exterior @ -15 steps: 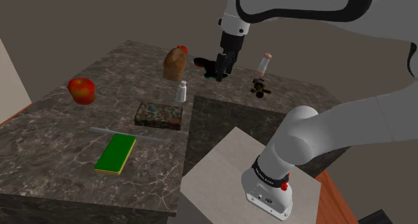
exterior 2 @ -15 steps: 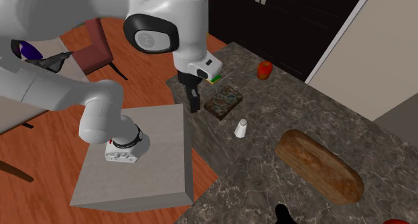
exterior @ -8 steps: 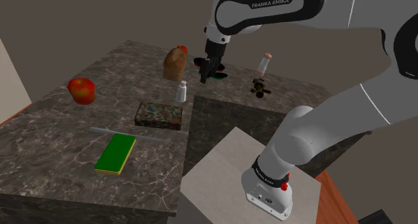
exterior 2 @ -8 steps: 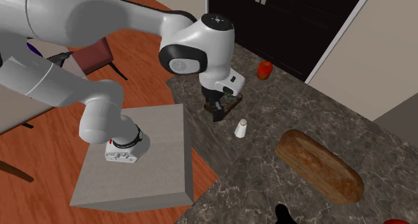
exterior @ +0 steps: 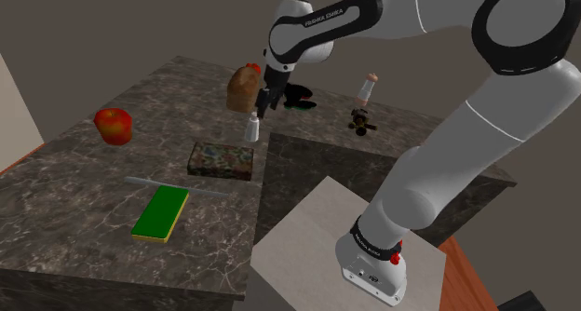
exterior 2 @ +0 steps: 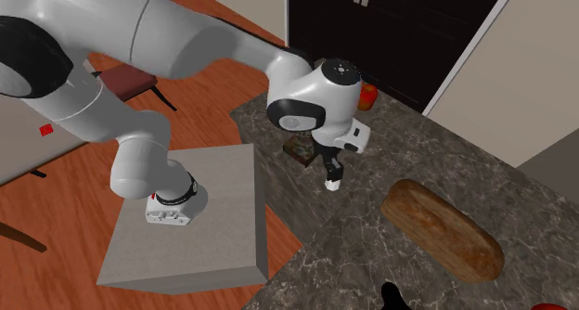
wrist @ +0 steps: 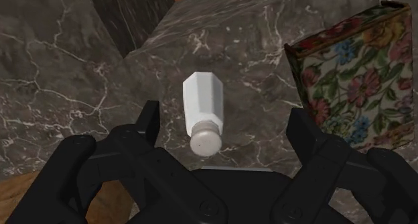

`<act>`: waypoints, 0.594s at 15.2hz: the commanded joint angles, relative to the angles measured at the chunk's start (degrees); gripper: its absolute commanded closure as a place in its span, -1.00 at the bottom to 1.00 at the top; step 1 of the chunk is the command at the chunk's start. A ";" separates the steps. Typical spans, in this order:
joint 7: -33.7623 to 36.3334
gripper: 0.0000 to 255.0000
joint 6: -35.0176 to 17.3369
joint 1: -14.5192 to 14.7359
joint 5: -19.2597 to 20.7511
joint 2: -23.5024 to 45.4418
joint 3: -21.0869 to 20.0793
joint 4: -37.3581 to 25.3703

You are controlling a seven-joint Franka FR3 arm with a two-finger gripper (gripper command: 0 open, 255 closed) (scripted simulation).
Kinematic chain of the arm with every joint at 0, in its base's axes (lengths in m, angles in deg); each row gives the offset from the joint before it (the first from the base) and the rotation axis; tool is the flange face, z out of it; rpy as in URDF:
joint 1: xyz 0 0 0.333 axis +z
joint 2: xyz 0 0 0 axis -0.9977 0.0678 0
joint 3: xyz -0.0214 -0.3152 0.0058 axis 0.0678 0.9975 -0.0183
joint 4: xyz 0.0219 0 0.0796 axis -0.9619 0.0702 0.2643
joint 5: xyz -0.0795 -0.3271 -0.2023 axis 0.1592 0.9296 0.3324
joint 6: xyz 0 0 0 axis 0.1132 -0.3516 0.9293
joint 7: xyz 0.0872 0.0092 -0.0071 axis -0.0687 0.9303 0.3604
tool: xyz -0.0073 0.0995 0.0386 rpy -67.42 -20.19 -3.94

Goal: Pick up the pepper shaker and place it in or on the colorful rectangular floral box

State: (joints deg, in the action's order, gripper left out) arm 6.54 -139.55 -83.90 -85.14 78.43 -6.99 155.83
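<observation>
My claw hangs with fingers apart above the dark marbled desk. The white pepper shaker stands between them, untouched. The floral box lies just beside my claw, and a reddish wooden floor spreads beyond the desk.

So on the bench: one white shaker, one floral box, one red apple, one bread loaf, one bottle, one green slab, one thin grey rod.
</observation>
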 commanded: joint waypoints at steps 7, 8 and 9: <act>-3.77 -1.00 -7.04 0.51 -3.65 9.63 0.57 -3.83; -3.89 -1.00 -7.79 0.54 -3.82 10.14 0.55 -3.58; -4.01 -1.00 -8.53 0.56 -4.00 10.66 0.53 -3.34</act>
State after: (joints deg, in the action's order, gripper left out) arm 2.68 -147.37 -83.34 -88.96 88.55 -6.46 152.32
